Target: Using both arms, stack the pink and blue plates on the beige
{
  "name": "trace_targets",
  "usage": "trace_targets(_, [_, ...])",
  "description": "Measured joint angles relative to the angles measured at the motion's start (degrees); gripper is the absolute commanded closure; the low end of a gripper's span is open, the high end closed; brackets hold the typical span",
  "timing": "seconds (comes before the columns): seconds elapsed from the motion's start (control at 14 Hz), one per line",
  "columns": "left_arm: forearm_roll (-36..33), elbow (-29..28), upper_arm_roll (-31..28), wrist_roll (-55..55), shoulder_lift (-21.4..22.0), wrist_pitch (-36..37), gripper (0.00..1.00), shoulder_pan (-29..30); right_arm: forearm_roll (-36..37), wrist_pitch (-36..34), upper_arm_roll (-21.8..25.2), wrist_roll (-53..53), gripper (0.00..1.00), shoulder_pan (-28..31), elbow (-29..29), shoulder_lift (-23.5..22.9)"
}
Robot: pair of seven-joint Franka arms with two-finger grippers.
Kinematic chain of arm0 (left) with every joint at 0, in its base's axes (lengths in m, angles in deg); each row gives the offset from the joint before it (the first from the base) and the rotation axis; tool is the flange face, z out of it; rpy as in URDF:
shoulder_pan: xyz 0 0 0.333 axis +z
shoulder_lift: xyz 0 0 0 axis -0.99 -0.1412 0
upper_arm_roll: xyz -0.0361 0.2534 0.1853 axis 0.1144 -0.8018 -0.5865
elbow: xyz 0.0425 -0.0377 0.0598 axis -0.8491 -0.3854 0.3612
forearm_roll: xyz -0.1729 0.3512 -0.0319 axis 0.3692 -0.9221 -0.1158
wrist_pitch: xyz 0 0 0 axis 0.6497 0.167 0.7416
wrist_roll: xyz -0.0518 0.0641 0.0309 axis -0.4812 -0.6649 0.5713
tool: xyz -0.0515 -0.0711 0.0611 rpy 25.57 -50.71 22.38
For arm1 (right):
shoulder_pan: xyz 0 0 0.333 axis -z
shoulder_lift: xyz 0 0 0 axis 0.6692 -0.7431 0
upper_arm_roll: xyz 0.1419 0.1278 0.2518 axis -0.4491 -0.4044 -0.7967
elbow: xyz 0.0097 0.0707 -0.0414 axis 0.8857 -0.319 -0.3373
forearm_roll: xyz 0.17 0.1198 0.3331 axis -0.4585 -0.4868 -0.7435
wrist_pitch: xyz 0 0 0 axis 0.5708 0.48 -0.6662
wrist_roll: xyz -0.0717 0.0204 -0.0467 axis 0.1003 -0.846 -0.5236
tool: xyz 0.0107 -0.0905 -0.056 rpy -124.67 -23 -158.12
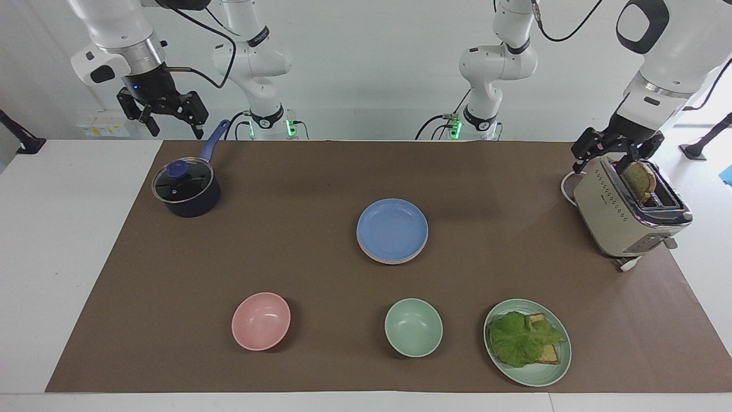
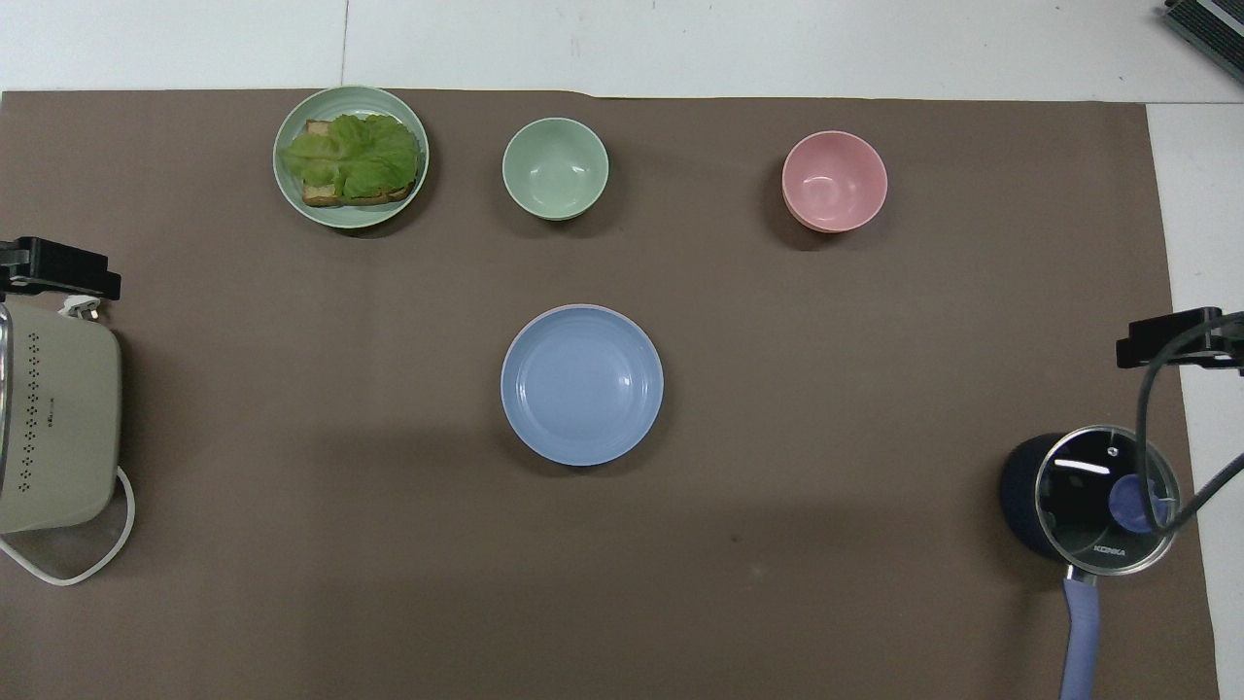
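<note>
The blue plate lies at the middle of the brown mat, on top of a stack. The pink plate shows only as a thin rim under it. The beige plate is hidden beneath them. My left gripper hangs open over the toaster at the left arm's end of the table, holding nothing. My right gripper hangs open above the pot at the right arm's end, also holding nothing. Both are well away from the stack.
A beige toaster holds a bread slice. A dark lidded pot has a blue handle. Farther from the robots stand a pink bowl, a green bowl and a green plate with lettuce on toast.
</note>
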Motion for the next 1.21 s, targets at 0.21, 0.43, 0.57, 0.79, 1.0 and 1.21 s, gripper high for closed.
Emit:
trace_targets(0.21, [0.00, 0.00, 0.00, 0.00, 0.00, 0.00, 0.00, 0.00, -0.03, 0.00, -0.02, 0.00, 0.00, -0.05, 0.01, 0.02])
trace_targets(0.43, [0.00, 0.00, 0.00, 0.00, 0.00, 0.00, 0.00, 0.00, -0.66, -0.01, -0.02, 1.28, 0.00, -0.05, 0.01, 0.02])
trace_targets(0.57, [0.00, 0.00, 0.00, 0.00, 0.00, 0.00, 0.00, 0.00, -1.01, -0.02, -0.02, 2.27, 0.00, -0.05, 0.00, 0.02])
trace_targets(0.79, [0.00, 0.00, 0.00, 0.00, 0.00, 0.00, 0.00, 0.00, -1.02, -0.03, -0.02, 2.36, 0.00, -0.05, 0.00, 0.02])
trace_targets(1.0, [0.00, 0.00, 0.00, 0.00, 0.00, 0.00, 0.00, 0.00, -1.02, -0.13, -0.02, 2.36, 0.00, -0.05, -0.15, 0.08])
trace_targets(1.21, [0.00, 0.00, 0.00, 0.00, 0.00, 0.00, 0.00, 0.00, -1.02, -0.15, -0.02, 2.36, 0.00, -0.05, -0.34, 0.25])
